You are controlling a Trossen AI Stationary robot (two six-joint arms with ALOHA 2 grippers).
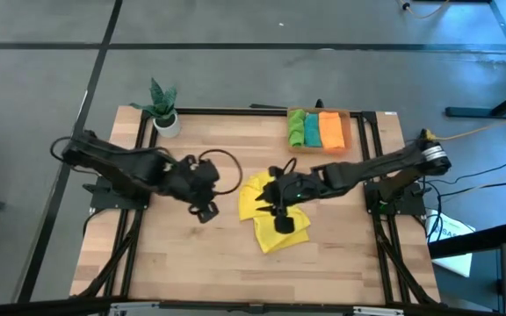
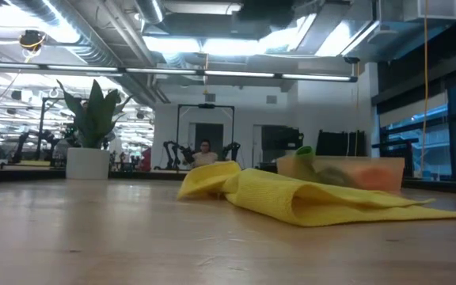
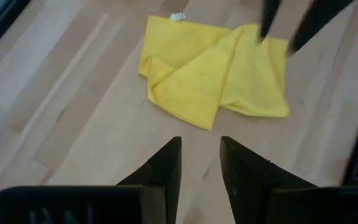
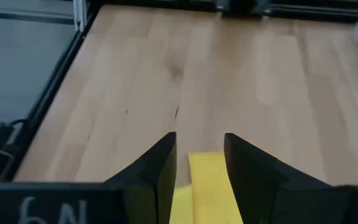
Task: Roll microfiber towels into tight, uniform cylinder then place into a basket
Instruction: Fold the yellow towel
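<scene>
The yellow microfiber towel (image 1: 266, 219) lies crumpled and loosely folded in the middle of the table, resting on its underside (image 2: 291, 198). My right gripper (image 1: 281, 213) hovers open above it; yellow cloth (image 4: 207, 186) shows below the gap between its fingers (image 4: 200, 140). My left gripper (image 1: 206, 209) is open to the towel's left, above bare wood, and looks toward the towel (image 3: 210, 74). The low view shows no gripper at table height. The basket (image 1: 348, 132) at the far right holds green (image 1: 297, 129), teal (image 1: 313, 130) and orange (image 1: 331, 129) rolls.
A small potted plant (image 1: 163, 110) stands at the table's far left corner. A black cable loop (image 1: 227, 171) hangs by the left arm. Bare wood stretches along the near edge and the left half. Black frame rails run along the table's sides.
</scene>
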